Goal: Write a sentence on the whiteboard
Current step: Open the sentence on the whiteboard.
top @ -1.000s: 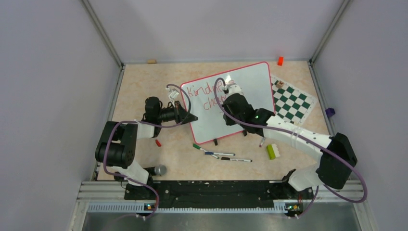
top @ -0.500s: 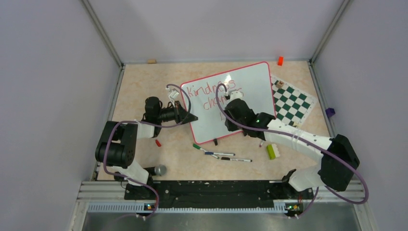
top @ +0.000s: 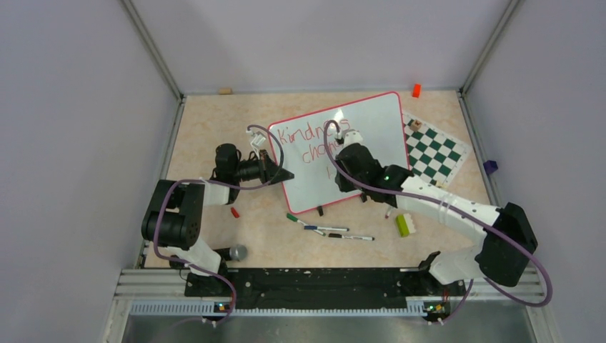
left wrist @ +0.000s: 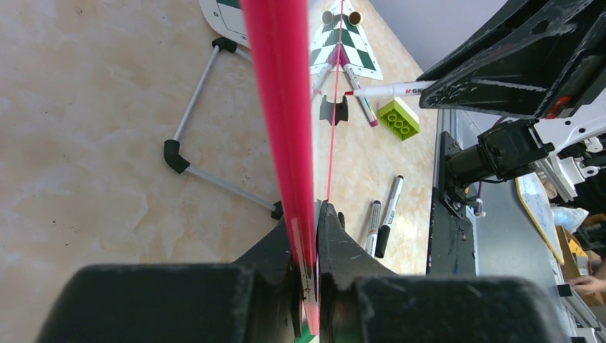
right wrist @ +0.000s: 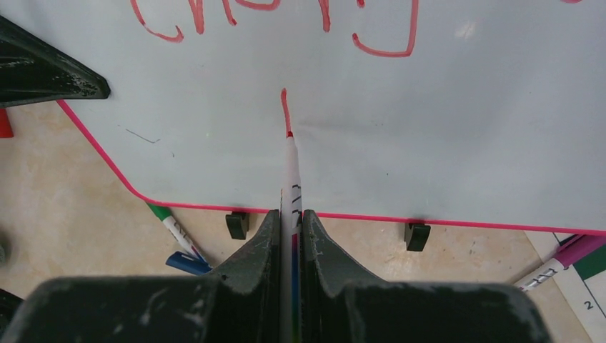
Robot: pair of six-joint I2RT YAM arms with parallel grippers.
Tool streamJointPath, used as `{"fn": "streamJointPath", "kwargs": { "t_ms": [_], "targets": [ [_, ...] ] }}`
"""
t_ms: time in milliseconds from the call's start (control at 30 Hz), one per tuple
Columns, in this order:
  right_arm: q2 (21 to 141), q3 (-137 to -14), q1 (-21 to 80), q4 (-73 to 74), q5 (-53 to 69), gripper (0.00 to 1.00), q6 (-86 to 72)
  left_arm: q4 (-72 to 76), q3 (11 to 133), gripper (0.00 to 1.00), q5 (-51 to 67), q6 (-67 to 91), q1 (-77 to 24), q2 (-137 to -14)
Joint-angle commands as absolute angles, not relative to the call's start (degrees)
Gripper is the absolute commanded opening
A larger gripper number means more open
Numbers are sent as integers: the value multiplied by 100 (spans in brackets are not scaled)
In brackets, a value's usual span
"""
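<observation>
Plainly, the whiteboard (top: pixel 382 121) sat skewed at mid-table, its two black feet (right wrist: pixel 238 224) along the near edge. The sentence (top: pixel 309 144) ran in red across its upper part: one line, a second under it, and a single short stroke (right wrist: pixel 285 107) opening a third. The marker (right wrist: pixel 291 175) had its red tip touching the foot of that stroke, so I judged the first letter of the next line was in hand. The right gripper (right wrist: pixel 291 218) was clenched on the marker's barrel, holding it in line with the wrist so the tip could be steered. The left gripper (left wrist: pixel 309 221) was clamped on the red frame (left wrist: pixel 280 107) at the board's left edge, likely to stop the board sliding under the pen's push. Spare markers (top: pixel 336 231) and a green brick (top: pixel 404 224) lay near but apart. A chess mat (top: pixel 436 151) lay just beside the right edge.
</observation>
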State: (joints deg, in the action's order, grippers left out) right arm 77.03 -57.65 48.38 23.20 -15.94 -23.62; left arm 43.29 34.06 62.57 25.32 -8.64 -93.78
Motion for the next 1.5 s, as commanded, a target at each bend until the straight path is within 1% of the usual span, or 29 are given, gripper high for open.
{"fn": "streamJointPath", "kwargs": {
  "t_ms": [0,367,567,900,1067,1267,1467],
  "targets": [
    [7627,-6232,4844,2283,-1790,0,-2260,3744,3277,0,5238,1846,-861,-9661],
    [7993,-6527,4767,2327,-2031,0,-2144,3735,3274,0,5233,1838,-861,-9658],
    [7957,-6474,4743,2369,-2133,0,-2160,3735,3278,0,5242,1846,-861,-9654],
    [8090,-6515,4714,2272,-1890,0,-2111,3735,3275,0,5243,1846,-861,-9652],
    [8018,-6494,4676,2338,-2196,0,-2157,3735,3273,0,5245,1846,-861,-9659],
    [8068,-6508,4664,2152,-1725,0,-2125,3735,3273,0,5236,1846,-861,-9656],
    [8081,-6545,4644,2362,-2269,0,-2112,3735,3268,0,5237,1846,-861,-9647]
  ]
}}
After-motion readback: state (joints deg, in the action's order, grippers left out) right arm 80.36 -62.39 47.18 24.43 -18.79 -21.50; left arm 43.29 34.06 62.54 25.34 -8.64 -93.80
